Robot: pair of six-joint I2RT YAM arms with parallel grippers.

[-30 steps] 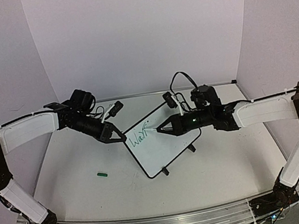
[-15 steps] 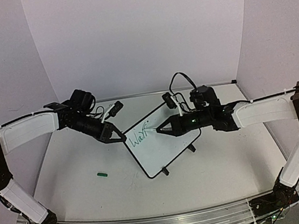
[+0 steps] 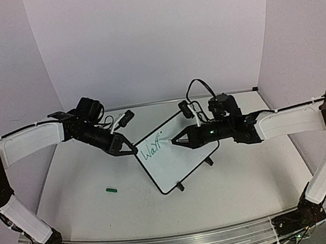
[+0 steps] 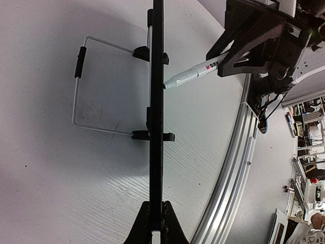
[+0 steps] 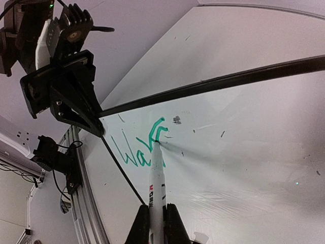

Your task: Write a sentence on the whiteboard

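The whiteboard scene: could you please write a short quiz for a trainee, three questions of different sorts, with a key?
1. True or false: the left gripper is shut on the black frame of the whiteboard.
2. What colour is the writing on the board? A. red B. green C. blue
3. What does the right gripper hold, and where is its tip?

Key
1. True.
2. B.
3. A white marker; its tip is on the board, at the end of the writing.
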